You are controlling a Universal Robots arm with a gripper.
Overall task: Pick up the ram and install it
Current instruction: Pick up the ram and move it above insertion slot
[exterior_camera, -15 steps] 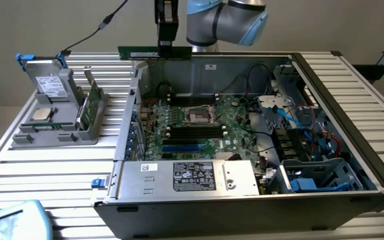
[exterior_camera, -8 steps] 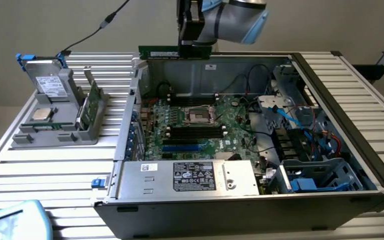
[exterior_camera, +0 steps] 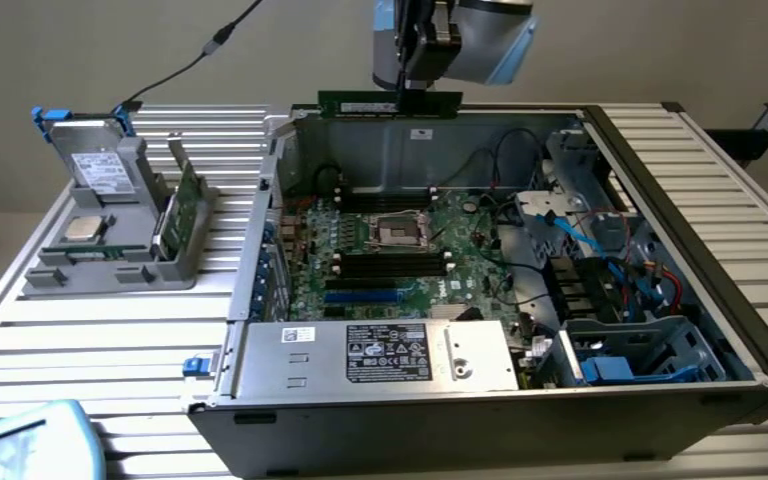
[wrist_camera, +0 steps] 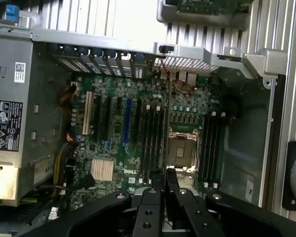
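Status, big to small:

- bench [exterior_camera: 91, 330]: slatted, well below the tool, carries everything.
- case [exterior_camera: 704, 230]: side panel off, lying open directly under the tool. The tool sits over its far wall in the exterior view.
- board [wrist_camera: 118, 148]: flat in the case, straight beneath the tool and fully exposed.
- holder [exterior_camera: 104, 262]: grey, on the bench, well apart from the tool toward the exterior view's left. It holds a drive [exterior_camera: 97, 170], a silver chip [exterior_camera: 84, 228] and another green stick [exterior_camera: 187, 205] standing on edge.
- socket [wrist_camera: 181, 148]: open, below the tool, just beside the line of the fingertips in the wrist view.
- slots [wrist_camera: 150, 138]: long black banks either side of the socket, under the tool. They look unfilled, though I can't be sure of every one.
- ram [exterior_camera: 357, 103]: in the tool, long axis level, gripped near its middle with both ends sticking out. It is well above the board, touching nothing else.
- tool [exterior_camera: 418, 98]: fingers pinched onto the ram, nearly together, pointing straight down.

My read on progress: the pick is done, with the ram off the holder, in the air and over the case. The install is not done, since the ram is well clear of any slot. Lowering, alignment and seating are all outstanding.
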